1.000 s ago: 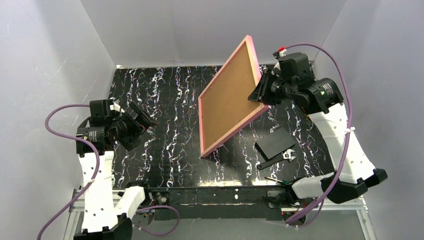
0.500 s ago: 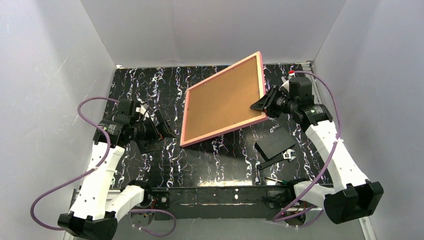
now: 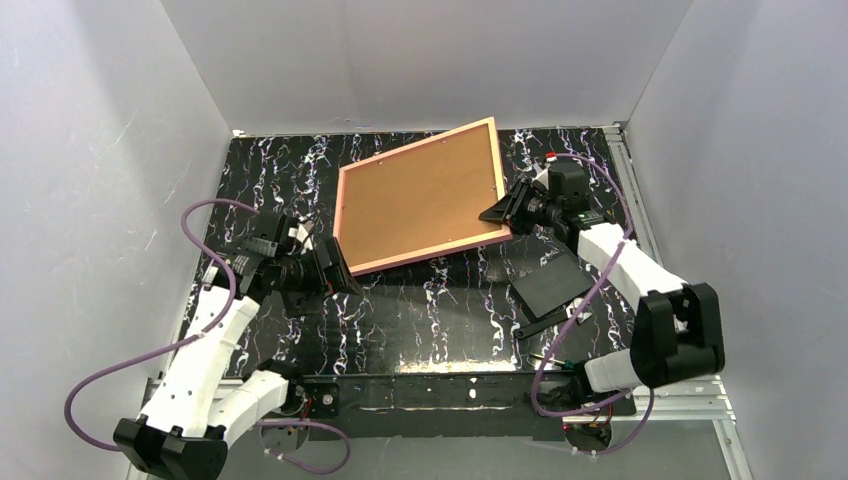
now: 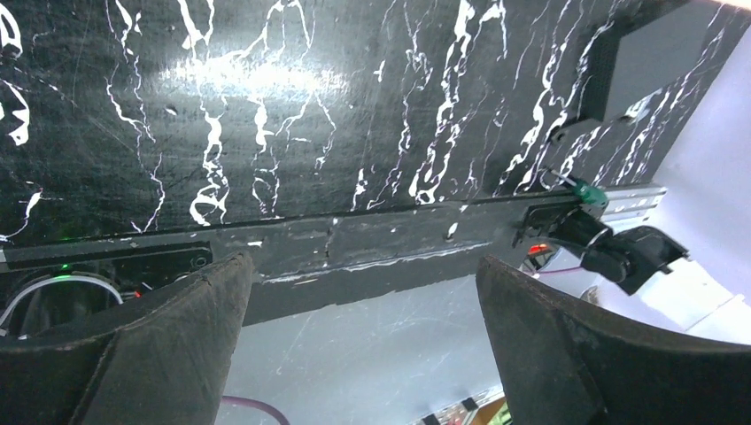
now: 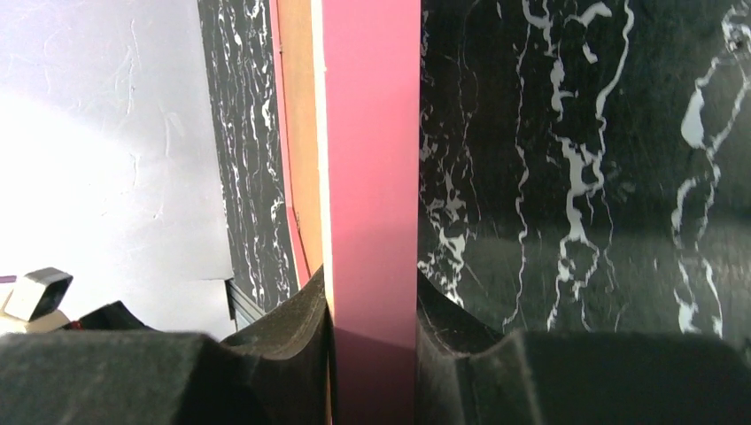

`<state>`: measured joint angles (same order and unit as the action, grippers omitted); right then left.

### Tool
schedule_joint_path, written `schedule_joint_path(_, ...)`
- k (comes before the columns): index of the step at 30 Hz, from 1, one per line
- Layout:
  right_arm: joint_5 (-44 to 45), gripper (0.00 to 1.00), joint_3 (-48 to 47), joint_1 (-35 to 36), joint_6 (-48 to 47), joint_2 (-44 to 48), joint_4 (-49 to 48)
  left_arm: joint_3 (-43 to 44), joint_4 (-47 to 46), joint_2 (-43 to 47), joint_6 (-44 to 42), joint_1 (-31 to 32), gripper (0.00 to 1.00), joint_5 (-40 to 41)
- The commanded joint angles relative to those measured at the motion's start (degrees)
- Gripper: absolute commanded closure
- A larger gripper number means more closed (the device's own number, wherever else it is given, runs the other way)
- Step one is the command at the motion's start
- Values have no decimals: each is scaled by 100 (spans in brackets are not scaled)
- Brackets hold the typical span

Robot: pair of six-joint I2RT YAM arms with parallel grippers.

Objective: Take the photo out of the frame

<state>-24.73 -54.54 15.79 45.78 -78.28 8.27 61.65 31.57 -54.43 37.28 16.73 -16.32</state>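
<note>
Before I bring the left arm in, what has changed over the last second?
The right gripper, clamped on the frame by its right edge throughout, brought it down from a steep tilt to lie much flatter, brown back up, and carried it leftward. The left gripper, open and empty, swung right toward the frame's near-left corner. The black panel and wrench stayed put.

Black white-veined marble tabletop [image 3: 300, 175], plain pale grey walls [image 3: 90, 120]

open table [image 3: 430, 310] left of black panel [image 3: 550, 285]; frame [image 3: 420, 195] blocks rear centre
</note>
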Motion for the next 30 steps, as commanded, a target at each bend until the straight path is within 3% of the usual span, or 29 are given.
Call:
schedule_joint_path(1, 142, 99, 102, 9, -393, -592, -855, -367, 471, 282, -332, 49, 2, -212)
schedule_joint_path(10, -283, 97, -330, -7, -172, -2322, -1973, -992, 759, 1040, -712, 58, 2, -248)
schedule_joint_path(17, -84, 70, -338, 5, -173, -2828, -1990, -1321, 937, 1582, -1041, 50, 2, -38)
schedule_joint_path(30, 686, 40, -364, 88, -472, -3057, -1282, -1686, 655, 1887, -1218, 158, 2, 166)
